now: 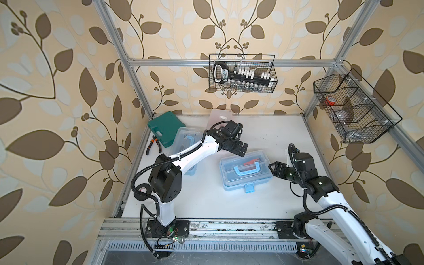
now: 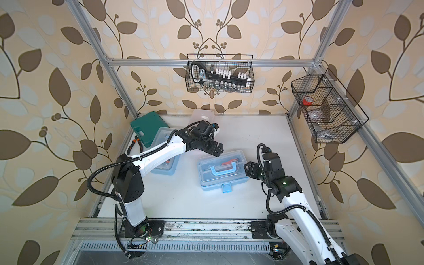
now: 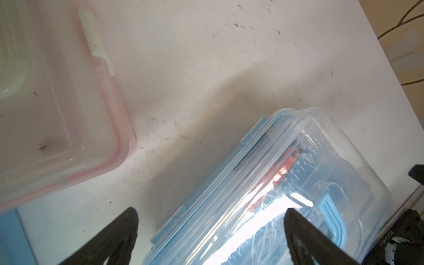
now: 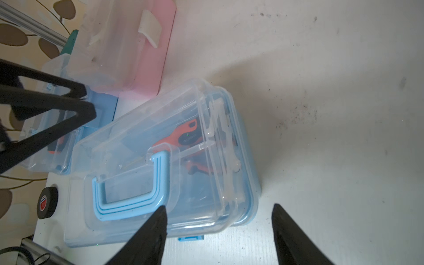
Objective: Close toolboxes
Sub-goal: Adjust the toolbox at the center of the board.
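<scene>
Nearest you runs the slotted aluminium rail (image 1: 206, 226) that carries both arm bases. Beyond it the white table (image 1: 263, 206) lies flat and matte, scuffed with dark specks toward its far side. Beige wallpaper with brown leaves wraps three sides behind silver frame posts. A black wire basket (image 1: 243, 73) on the back bar holds a black socket rack, and a second mesh basket (image 1: 353, 110) hangs on the right rail. You will find the centre toolbox (image 1: 245, 171) mid-table, set askew: a glossy clear lid down on a light-blue base, a blue looped handle folded flat, an orange-handled tool showing inside, and a blue latch tab (image 1: 249, 188) jutting out from the front edge. Your left gripper (image 1: 239, 149) hovers by that box's back left corner, fingers spread wide and holding nothing. Your right gripper (image 1: 273, 169) sits just beside the box's right end, jaws apart and gripping nothing; in the right wrist view one finger overlaps the lid's edge and the other is over bare table. The pink toolbox (image 1: 220, 117), with a frosted clear lid and a white latch, stands at the back edge. The second blue toolbox (image 1: 183, 137) lies under the left forearm, partly hidden. A dark green case (image 1: 164, 128), pliers (image 1: 153, 144) and a roll of black tape (image 1: 141, 189) line the left side.
</scene>
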`<state>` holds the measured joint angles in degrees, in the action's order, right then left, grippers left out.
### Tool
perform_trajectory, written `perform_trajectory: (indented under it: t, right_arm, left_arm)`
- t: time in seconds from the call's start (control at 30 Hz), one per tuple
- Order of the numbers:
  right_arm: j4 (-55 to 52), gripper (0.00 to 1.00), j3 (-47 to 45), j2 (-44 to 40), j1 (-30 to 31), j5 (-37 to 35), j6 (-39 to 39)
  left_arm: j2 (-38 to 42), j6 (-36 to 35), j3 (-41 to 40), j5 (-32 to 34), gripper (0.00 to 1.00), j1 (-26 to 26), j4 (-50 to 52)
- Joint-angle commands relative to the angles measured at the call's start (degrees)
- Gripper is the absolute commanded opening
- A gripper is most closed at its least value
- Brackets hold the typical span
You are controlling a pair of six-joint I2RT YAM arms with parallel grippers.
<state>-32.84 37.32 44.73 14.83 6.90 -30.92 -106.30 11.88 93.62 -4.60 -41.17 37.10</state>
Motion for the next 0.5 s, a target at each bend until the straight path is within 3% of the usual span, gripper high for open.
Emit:
perform_trajectory:
  t: [0.0,0.47]
  right_arm:
    - [-2.44,0.64,-2.38,-2.1,1.36,2.65,-3.67]
    - [4.0,0.6,-9.84,-0.64,8.42,3.27,-8.54]
  left_arm:
    - [-0.64,-1.4,2.83,-1.35,0.99,0.54,1.66]
    - [-3.31,-1.25,1.29,-1.95,0.99,1.18,1.25]
